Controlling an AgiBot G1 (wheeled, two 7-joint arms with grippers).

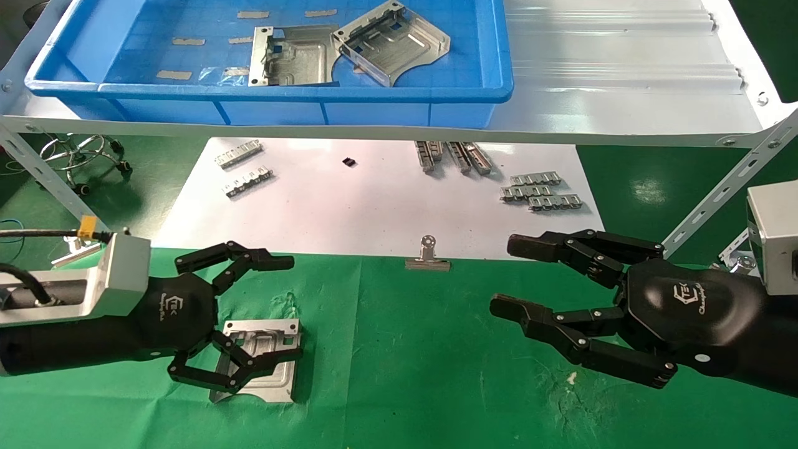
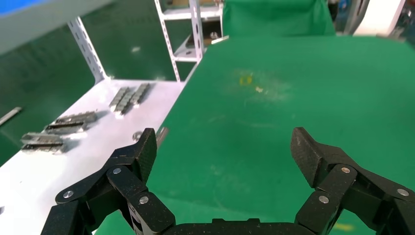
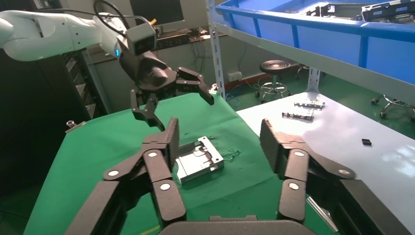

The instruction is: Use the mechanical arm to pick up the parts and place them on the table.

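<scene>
Your left hand (image 1: 234,318): glossy black shell, white logo and script on back, matte black jointed fingers (image 1: 246,259) with silver pivot screws. Silver-grey box bracket (image 1: 106,277) at wrist, black cable (image 1: 28,284) into it, yellow connector (image 1: 87,226) on top. Your right hand (image 1: 580,305): same black shell, same white logo, small white dot near wrist, silver-grey box segment (image 1: 773,234) behind. In right wrist view, your left upper arm (image 3: 54,34) white with blue light.

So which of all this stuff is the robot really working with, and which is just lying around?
Part of the job:
- metal plate on the green table
- two metal plates in the blue bin
- left hand, open above the plate
- right hand, open, apart from it

Just lying about:
- ridged metal strips on the white sheet
- binder clip
</scene>
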